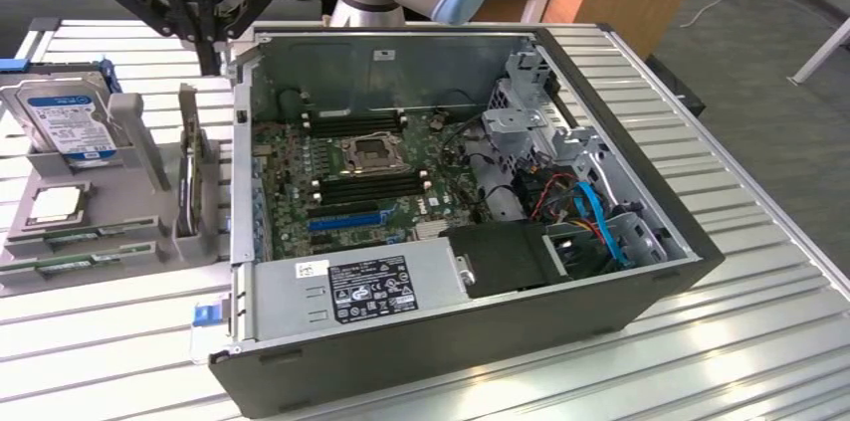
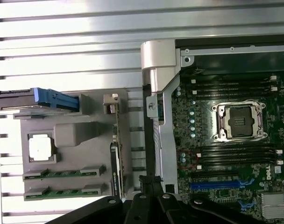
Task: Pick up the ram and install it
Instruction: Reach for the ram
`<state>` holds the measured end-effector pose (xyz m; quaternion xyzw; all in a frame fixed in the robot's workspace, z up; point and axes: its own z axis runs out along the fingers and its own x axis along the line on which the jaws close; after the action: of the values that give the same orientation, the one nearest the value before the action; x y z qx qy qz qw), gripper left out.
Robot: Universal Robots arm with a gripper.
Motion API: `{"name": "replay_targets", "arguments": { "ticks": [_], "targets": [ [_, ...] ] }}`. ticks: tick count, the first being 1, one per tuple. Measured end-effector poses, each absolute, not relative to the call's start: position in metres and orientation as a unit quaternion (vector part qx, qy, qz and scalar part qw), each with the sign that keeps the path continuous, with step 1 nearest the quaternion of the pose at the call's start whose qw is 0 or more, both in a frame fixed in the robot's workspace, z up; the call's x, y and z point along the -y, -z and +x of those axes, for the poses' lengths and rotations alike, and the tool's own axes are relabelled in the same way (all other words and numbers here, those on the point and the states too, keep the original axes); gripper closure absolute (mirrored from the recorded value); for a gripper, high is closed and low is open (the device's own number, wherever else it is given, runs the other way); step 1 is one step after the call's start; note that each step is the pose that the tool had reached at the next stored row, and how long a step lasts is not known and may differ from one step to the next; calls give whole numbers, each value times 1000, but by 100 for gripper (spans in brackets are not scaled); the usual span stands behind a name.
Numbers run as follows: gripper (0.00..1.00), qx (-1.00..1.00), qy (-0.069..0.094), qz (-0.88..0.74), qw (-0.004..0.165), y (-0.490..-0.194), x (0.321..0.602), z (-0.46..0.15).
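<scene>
Two green ram sticks lie edge-up in slots at the front of a grey holder, one beside the other. My gripper hangs above the table between the holder's far end and the case's wall. Its fingers are shut with nothing between them, well apart from the ram. The open computer case shows the motherboard with its black memory slots on both sides of the empty processor socket.
The holder also carries a silver hard drive in a blue bracket, a square processor chip and an upright card. The case's wall stands beside the holder. A power supply fills the case's near corner.
</scene>
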<state>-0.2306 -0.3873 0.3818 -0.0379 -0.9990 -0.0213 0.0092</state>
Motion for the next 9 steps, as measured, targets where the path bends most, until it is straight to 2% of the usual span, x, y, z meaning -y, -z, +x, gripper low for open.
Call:
{"name": "replay_targets", "arguments": {
  "ticks": [9],
  "targets": [
    [90,999,21,-38,12,-381,386,-238]
  ]
}}
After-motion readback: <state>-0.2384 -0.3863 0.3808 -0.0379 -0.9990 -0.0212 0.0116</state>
